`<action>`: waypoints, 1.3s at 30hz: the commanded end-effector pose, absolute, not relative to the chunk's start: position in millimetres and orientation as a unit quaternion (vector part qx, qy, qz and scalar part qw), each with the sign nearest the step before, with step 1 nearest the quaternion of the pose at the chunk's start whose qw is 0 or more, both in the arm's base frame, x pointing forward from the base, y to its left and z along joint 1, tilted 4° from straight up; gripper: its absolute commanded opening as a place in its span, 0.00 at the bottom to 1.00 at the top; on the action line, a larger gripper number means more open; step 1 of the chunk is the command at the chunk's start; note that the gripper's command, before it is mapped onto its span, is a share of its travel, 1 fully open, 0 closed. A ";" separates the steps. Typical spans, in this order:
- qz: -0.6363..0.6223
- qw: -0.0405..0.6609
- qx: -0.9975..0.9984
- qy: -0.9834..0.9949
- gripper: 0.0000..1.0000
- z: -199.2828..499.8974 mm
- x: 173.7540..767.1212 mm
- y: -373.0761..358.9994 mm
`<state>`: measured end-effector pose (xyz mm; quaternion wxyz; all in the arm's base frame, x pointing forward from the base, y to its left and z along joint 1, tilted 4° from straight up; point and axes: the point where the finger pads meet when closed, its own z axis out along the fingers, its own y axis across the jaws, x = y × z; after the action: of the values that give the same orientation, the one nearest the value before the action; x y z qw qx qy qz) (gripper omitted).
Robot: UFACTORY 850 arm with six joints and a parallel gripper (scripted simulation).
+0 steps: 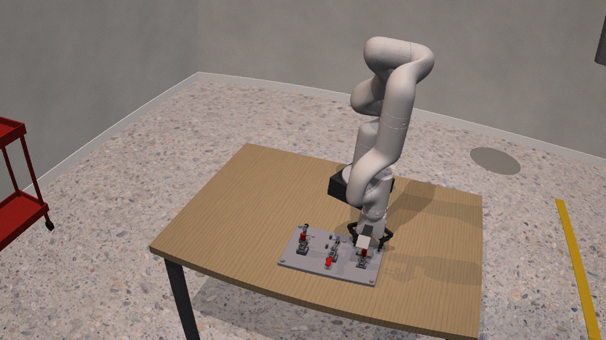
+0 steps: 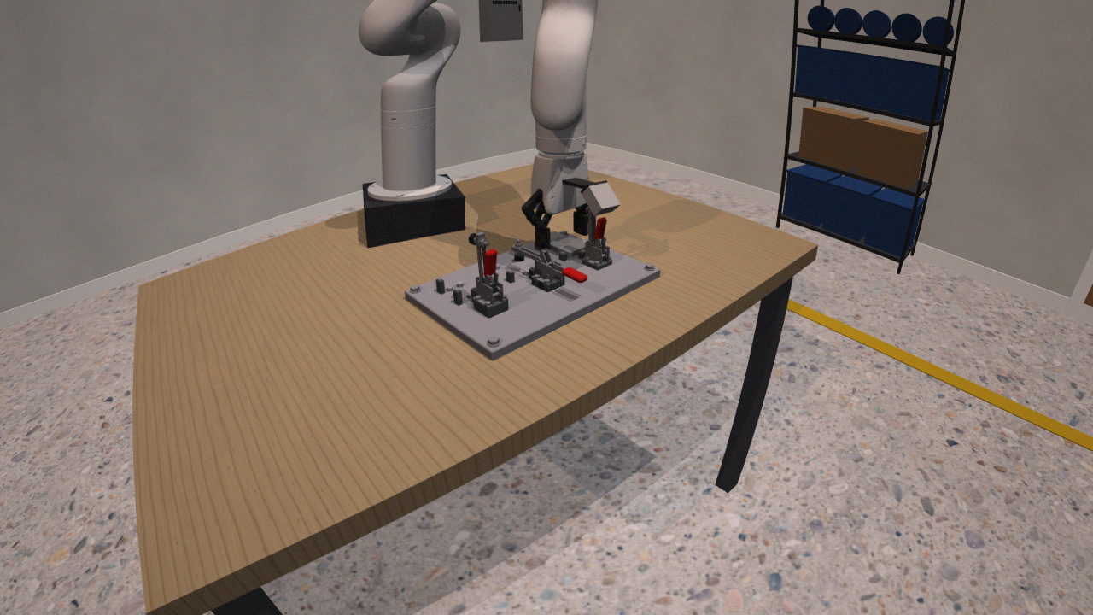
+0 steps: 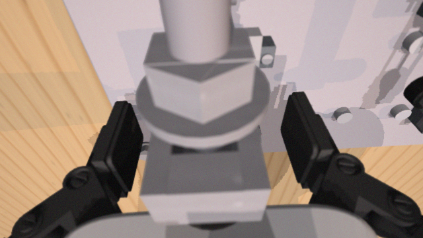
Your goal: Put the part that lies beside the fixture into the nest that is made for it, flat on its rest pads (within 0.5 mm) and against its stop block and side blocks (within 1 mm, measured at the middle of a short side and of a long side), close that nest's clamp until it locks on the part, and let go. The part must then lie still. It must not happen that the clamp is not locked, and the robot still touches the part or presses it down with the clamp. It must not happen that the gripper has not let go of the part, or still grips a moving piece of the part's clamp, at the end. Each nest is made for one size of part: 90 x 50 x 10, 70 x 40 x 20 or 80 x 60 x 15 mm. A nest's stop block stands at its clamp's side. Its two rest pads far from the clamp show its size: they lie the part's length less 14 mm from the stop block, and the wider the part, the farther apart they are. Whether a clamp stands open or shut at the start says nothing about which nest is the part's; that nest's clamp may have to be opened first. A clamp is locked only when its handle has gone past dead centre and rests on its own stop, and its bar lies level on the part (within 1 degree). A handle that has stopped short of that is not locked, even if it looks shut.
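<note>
My gripper [image 1: 367, 246] [image 2: 562, 233] [image 3: 210, 115] is open, low at the fixture's rear right nest, one finger on each side. The grey part [image 2: 565, 243] appears to lie in that nest between the fingers, touching neither as far as I can see; in the wrist view the clamp's bar end [image 3: 205, 172] and spindle washer hide most of it. How exactly it sits on pads and blocks cannot be told. This nest's clamp stands open, its bar upright and its red handle [image 1: 363, 253] [image 2: 601, 227] up.
On the fixture plate [image 2: 534, 313] [image 3: 324, 30], the middle clamp's red handle [image 1: 328, 262] [image 2: 575, 274] lies low and its bar is down. The left clamp stands open, bar and red handle [image 1: 303, 237] [image 2: 489, 262] upright. The robot's black base [image 2: 412, 213] is behind on the wooden table [image 2: 306, 382].
</note>
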<state>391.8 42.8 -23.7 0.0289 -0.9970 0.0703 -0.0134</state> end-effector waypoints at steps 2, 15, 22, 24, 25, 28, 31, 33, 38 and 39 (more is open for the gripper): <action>-0.014 0.029 -0.997 0.070 1.00 -23.2 392.5 42.8; -0.014 0.029 -0.997 0.070 1.00 -14.5 392.2 42.3; -0.014 0.029 -0.997 0.070 1.00 -3.5 391.8 41.7; -0.014 0.029 -0.997 0.070 1.00 -3.5 391.8 41.7; -0.014 0.029 -0.997 0.070 1.00 -1.9 391.8 41.7; -0.014 0.029 -0.997 0.070 1.00 2.7 391.6 41.4; -0.014 0.029 -0.997 0.070 1.00 7.0 391.5 41.2; -0.014 0.029 -0.997 0.070 1.00 9.7 391.4 41.0; -0.014 0.029 -0.997 0.070 1.00 15.8 391.2 40.7; -0.014 0.029 -0.997 0.070 1.00 16.9 391.2 40.6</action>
<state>390.5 40.8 11.2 0.0241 -0.9970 0.0704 -0.0214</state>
